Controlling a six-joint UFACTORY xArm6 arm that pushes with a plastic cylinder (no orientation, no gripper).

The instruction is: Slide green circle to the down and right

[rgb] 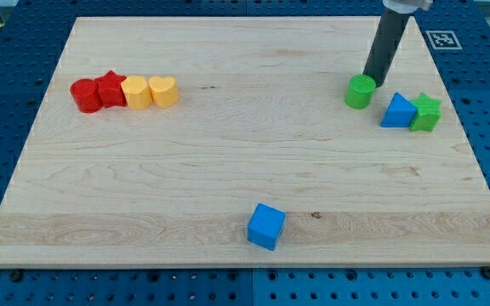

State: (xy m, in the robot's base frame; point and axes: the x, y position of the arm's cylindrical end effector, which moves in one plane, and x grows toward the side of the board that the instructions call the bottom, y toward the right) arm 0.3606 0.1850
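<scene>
The green circle block (360, 91) stands on the wooden board (228, 144) at the view's right, just left of a blue triangle block (396, 110). My tip (371, 82) rests against the green circle's upper right edge; the dark rod rises from it toward the view's top. A green star block (426, 112) touches the blue triangle's right side.
A row of a red circle (84, 95), red star (109, 88), yellow block (136, 92) and yellow heart (164, 90) sits at the view's left. A blue cube (266, 226) lies near the bottom edge. A marker tag (444, 39) is at the top right corner.
</scene>
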